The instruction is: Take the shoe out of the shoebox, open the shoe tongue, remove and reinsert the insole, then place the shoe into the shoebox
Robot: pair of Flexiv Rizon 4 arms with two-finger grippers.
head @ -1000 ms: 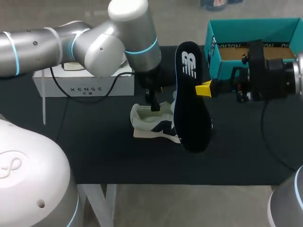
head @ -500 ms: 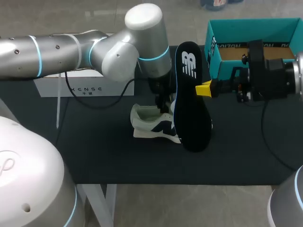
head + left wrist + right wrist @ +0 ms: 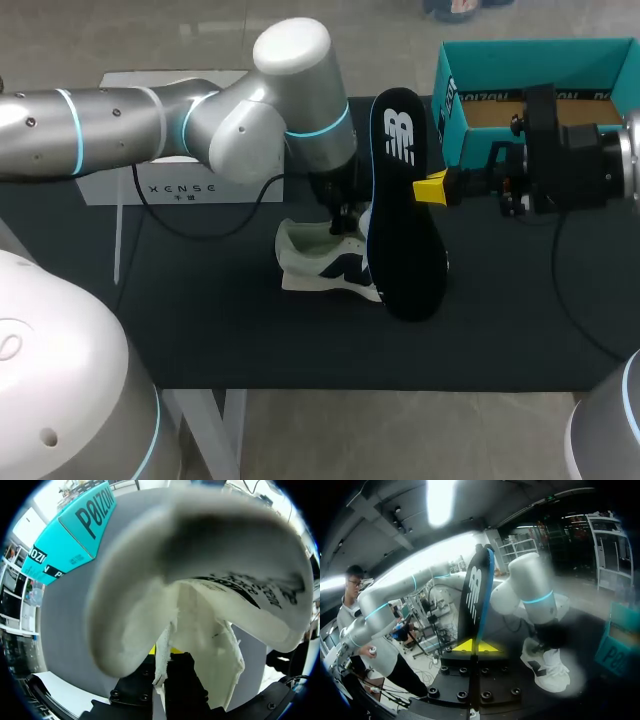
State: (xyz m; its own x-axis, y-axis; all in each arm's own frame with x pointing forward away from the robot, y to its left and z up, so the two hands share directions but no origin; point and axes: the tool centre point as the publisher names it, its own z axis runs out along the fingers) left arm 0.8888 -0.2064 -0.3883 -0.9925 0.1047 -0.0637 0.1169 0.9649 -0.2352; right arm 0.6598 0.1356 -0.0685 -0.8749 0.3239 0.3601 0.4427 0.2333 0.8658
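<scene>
While the white sneaker with navy side markings [image 3: 325, 262] sat on its sole on the black tabletop [image 3: 200, 320], outside the open teal cardboard shoebox [image 3: 455, 110] at the table's far right, we had both arms close by it. Left gripper [image 3: 345, 215] was down at the sneaker's opening. In the left wrist view the sneaker's inside [image 3: 200, 570] filled nearly everything and a strip of white lining ran down to the gripper [image 3: 169, 652]; that claw was nearly closed, pinched on the lining.

Right gripper [image 3: 432, 188] was clamped on the long black foam insole with a white logo [image 3: 405, 210], at its edge near mid-length. Insole stood upright, logo end up, just right of the sneaker. Right wrist view: yellow tips [image 3: 464, 646] were pinched on the insole's thin edge, with the sneaker beyond, under the left arm [image 3: 530, 595]. A white rectangular box [image 3: 200, 185] sat at the table's back.
</scene>
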